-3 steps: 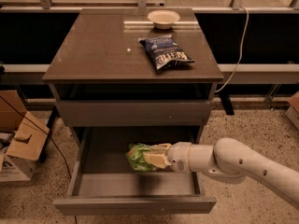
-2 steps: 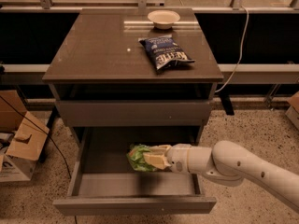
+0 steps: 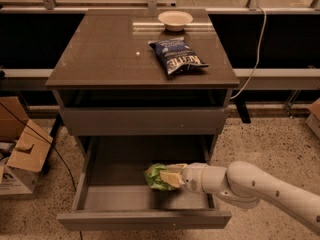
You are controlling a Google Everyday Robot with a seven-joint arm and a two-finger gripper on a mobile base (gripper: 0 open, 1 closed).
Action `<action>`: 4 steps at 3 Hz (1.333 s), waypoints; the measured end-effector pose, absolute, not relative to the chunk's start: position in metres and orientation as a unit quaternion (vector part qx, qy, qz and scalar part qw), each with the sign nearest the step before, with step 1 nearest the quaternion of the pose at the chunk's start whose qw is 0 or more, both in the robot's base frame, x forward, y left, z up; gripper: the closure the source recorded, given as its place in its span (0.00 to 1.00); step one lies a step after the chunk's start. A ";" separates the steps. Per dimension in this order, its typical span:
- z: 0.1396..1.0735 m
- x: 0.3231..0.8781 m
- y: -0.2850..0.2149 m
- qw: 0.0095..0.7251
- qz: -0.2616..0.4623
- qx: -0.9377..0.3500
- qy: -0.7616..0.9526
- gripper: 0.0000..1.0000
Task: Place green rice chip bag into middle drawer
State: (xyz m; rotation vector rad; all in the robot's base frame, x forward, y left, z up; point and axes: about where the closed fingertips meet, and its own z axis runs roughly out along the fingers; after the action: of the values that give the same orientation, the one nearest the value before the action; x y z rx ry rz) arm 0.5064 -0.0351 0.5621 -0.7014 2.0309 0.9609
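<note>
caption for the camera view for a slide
End effector at the green rice chip bag inside the open middle drawer, Kettle bag on the cabinet top.

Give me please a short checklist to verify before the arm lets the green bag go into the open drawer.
1. The open drawer is pulled out far enough to receive the bag: ok.
2. The end effector is shut on the green bag: ok.
3. The green bag is inside the outline of the drawer, away from the front rim: ok.
4. The green bag already touches the drawer floor: cannot tell.
5. The blue bag and the bowl lie on the cabinet top, well above and out of the arm's way: ok.
</note>
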 end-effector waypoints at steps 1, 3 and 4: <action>0.518 0.512 -0.049 0.363 0.375 -0.242 0.818 0.97; 0.476 0.513 -0.056 0.337 0.383 -0.197 0.837 0.43; 0.476 0.512 -0.054 0.337 0.384 -0.198 0.837 0.19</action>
State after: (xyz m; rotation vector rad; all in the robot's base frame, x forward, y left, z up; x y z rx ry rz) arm 0.5123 -0.0541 0.4759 -0.5169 2.1808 1.0009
